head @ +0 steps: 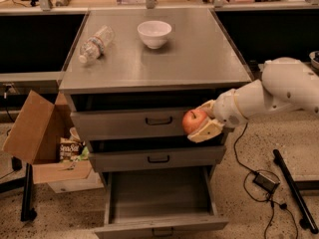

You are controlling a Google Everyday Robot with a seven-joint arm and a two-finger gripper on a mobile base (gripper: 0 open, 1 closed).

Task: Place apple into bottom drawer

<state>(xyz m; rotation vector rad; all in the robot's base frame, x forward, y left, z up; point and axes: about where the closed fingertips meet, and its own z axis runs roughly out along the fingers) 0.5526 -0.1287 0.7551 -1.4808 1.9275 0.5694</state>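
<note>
My gripper (200, 121) is shut on the apple (193, 120), a small red-orange fruit. It holds the apple in the air in front of the top drawer's front, at the cabinet's right side. The white arm reaches in from the right. The bottom drawer (159, 224) is pulled open below, showing a plain grey interior with nothing in it. The apple is above the open drawer's right half, well above its rim.
The grey cabinet top (199, 59) carries a white bowl (154, 33) and a plastic bottle (95, 44) lying on its side. An open cardboard box (37, 136) with snack packets stands at the left. Cables and a black bar (294, 190) lie on the floor at the right.
</note>
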